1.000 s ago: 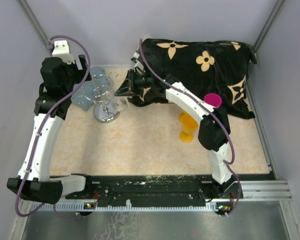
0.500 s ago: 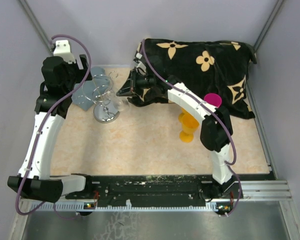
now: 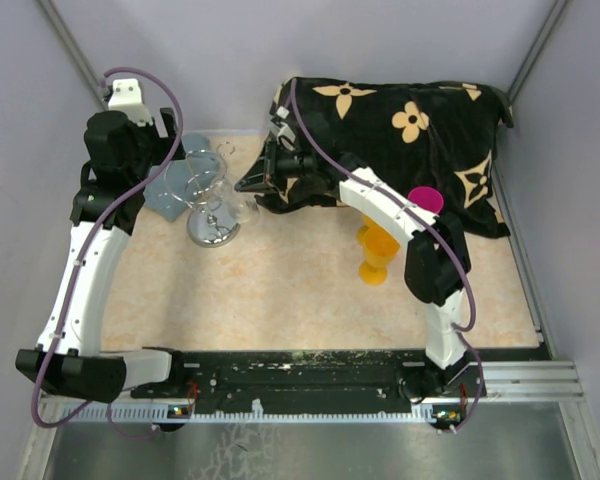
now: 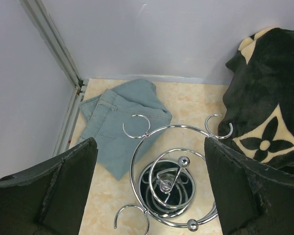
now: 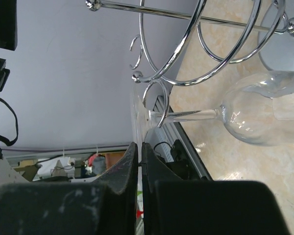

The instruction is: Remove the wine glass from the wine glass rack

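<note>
At 10 o'clock on the worktop (image 3: 280,290), the glass (image 5: 255,117) lies tilted with its stem through a hook of the rack (image 4: 184,160); right end effector (image 5: 139,147) clenched on its foot, left end effector (image 4: 152,186) released above the rack.

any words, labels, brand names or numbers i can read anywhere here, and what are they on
No readable text in any view.
On the black plush blanket: only cream flower and star motifs, no letters.
On the chrome wire rack, the clear wine glass and the grey-blue cloth: no markings.
The background clutter in the right wrist view: too blurred to read.
</note>
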